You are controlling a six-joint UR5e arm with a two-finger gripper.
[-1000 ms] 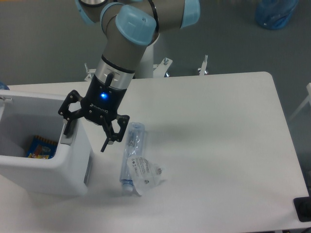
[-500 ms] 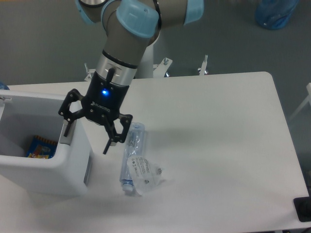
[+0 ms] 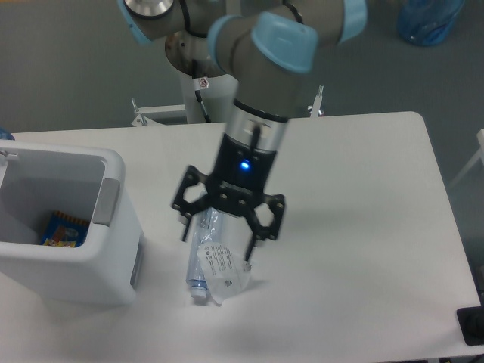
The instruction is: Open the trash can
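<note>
- The trash can (image 3: 76, 257) stands at the left edge of the white tabletop (image 3: 355, 227), partly cut by the left border of the picture.
- It is a white boxy bin with rounded corners, and its top is open, so the inside is visible.
- On the right rim of the bin sits a grey rectangular push tab (image 3: 107, 202).
- At the bottom of the bin lies a colourful small packet (image 3: 62, 229), mostly blue and orange.
- A white flat panel (image 3: 45, 144) rises at the back side of the bin; it seems to be the lid standing up, but I cannot tell this surely.
- The hand (image 3: 219, 231) hangs over the middle of the tabletop, well apart from the bin and to its right.
- Its two black fingers are spread wide and grasp nothing; a blue light glows on the body above them.
- Directly below the hand lies a clear bottle (image 3: 206, 253) in plastic wrapping, on its side, with the length running from far to near.
- The left finger (image 3: 184, 227) is beside the left side of the bottle and the right finger is over the crumpled wrap with a round white label (image 3: 219, 261); whether they touch it I cannot tell.
- The arm (image 3: 265, 98), grey with light blue joints, comes down from the top of the picture.
</note>
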